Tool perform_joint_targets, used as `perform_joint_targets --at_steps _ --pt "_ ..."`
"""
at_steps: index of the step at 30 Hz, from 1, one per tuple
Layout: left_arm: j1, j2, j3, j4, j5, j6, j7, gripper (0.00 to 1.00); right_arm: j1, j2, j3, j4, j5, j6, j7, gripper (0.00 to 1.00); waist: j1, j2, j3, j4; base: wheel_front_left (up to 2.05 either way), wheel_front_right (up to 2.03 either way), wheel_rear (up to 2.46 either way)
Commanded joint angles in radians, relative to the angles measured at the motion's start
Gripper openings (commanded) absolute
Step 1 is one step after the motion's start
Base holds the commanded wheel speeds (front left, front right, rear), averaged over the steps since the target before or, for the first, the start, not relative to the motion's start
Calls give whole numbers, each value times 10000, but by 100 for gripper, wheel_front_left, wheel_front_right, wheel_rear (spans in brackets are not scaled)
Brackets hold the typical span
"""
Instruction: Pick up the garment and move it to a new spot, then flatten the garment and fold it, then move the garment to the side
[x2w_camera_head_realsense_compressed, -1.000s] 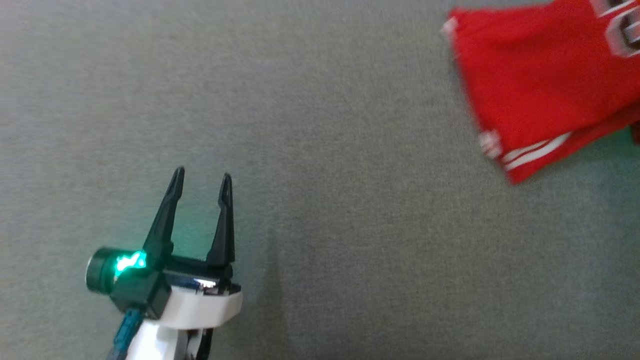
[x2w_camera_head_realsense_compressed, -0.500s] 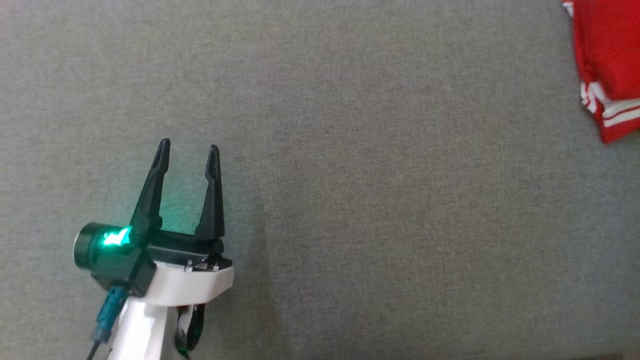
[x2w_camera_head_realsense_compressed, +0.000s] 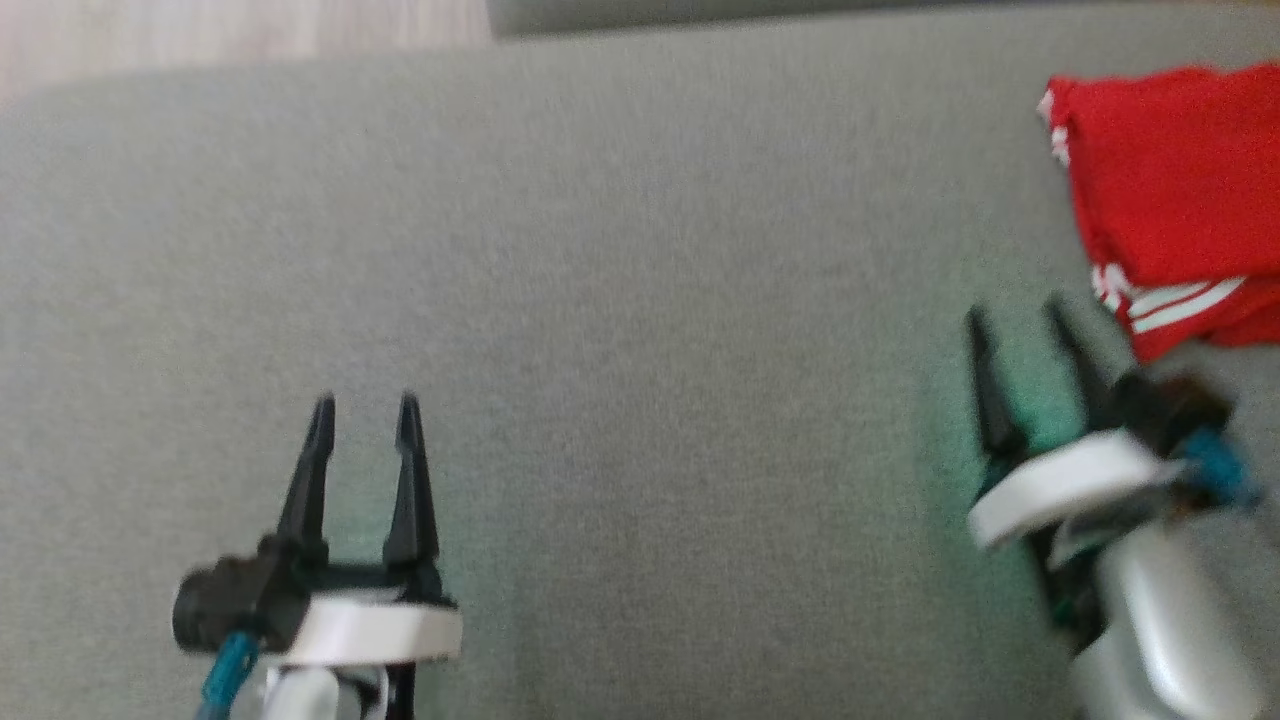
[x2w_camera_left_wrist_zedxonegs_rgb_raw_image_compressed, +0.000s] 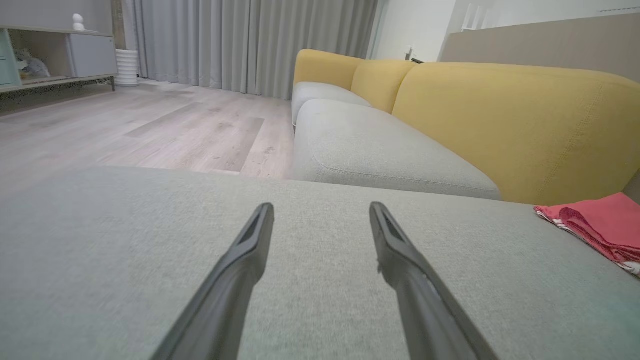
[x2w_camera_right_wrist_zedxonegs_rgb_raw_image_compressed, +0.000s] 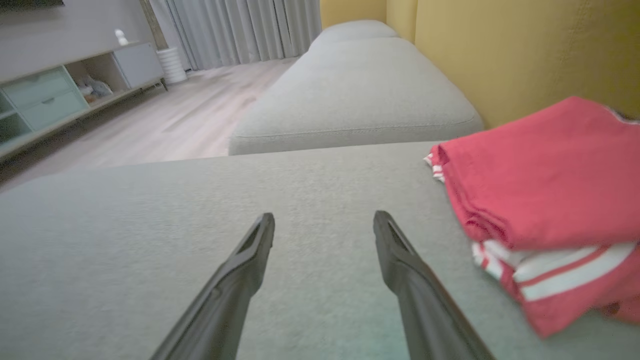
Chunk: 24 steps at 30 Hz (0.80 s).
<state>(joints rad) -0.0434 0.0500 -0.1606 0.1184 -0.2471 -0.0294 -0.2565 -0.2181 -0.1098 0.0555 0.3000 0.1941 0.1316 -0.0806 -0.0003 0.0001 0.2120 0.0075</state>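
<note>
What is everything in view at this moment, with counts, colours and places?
garment: one, red with white stripes, folded, on the grey cushion at the robot's right
seat cushions: three, grey, one under the grippers, two beyond it
backrests: three, yellow, behind the cushions
floor: one, pale wood, beyond the cushions
curtains: one set, grey, far wall
shelf unit: one, pale, by the wall
left gripper: one, dark fingers, open, over bare cushion
right gripper: one, dark fingers, open, empty, beside the garment
</note>
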Motion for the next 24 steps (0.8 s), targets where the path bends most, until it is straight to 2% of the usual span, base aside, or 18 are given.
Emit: perform_joint_targets --at_steps 1,3,6,14,24 --pt "35 3 365 -235 -101 43 -53 100 53 44 486 2 114 -9 -644 100 3 -1 -951 170 0 0 0" --pt "344 3 452 -138 -94 74 -53 100 370 220 960 599 365 -9 -1382 100 3 -1 -1422 202 0 0 0" --pt "830 3 563 -177 -25 76 -53 100 847 387 1399 1047 649 -9 -1776 100 3 -1 -2030 293 0 0 0" --pt "1592 3 700 -604 384 67 -53 100 2197 581 668 -925 -203 -9 -1808 100 3 -1 -2519 448 0 0 0" --pt "1701 3 731 -546 457 57 -53 100 2779 593 584 -1187 176 -9 -1810 100 3 -1 -2691 497 0 0 0"
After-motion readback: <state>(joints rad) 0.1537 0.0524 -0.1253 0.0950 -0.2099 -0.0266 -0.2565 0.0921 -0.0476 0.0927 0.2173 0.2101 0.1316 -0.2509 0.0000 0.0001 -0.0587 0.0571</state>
